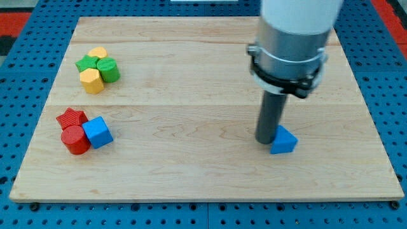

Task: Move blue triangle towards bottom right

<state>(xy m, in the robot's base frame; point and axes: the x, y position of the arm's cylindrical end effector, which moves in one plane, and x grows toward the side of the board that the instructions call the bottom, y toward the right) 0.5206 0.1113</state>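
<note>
The blue triangle (284, 140) lies on the wooden board (191, 165), right of centre and toward the view's bottom. My tip (266, 140) stands on the board touching the triangle's left side. The dark rod rises from there to the arm's grey and white body at the view's top.
A blue cube (98, 132), a red cylinder (75, 140) and a red star (71, 118) cluster at the view's left. A yellow block (92, 81), a green cylinder (109, 69), a green block (86, 63) and another yellow block (98, 53) cluster at upper left. The board's right edge (375, 140) lies beyond the triangle.
</note>
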